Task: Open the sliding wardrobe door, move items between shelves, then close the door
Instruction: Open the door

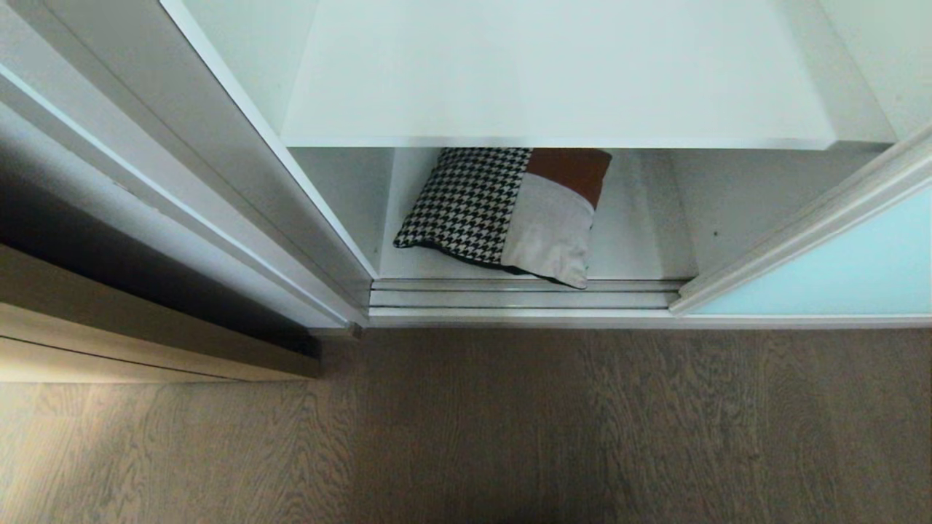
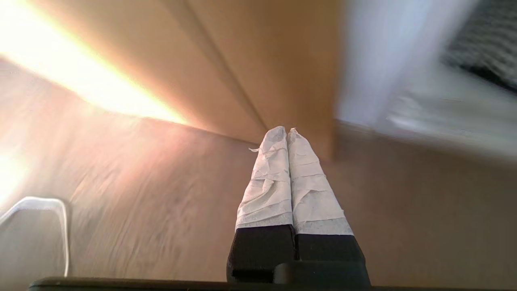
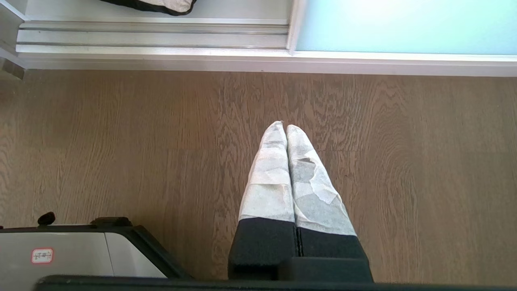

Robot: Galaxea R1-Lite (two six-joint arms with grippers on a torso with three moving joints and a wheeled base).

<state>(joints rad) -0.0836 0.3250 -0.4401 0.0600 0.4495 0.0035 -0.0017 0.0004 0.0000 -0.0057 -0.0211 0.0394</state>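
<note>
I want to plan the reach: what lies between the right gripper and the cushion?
In the right wrist view, bare wooden floor, then the metal door track, separate the shut right gripper from the cushion.

The sliding wardrobe door [image 1: 823, 269] is pushed off to the right, so the opening is wide and reachable from the near side. The upper shelf [image 1: 553, 80] overhangs the lower shelf [image 1: 641, 240], which keeps headroom tight down there. The cushion [image 1: 506, 211] fills its left half, with bare board to the right. The wood floor [image 1: 510, 429] lies bare in front.
</note>
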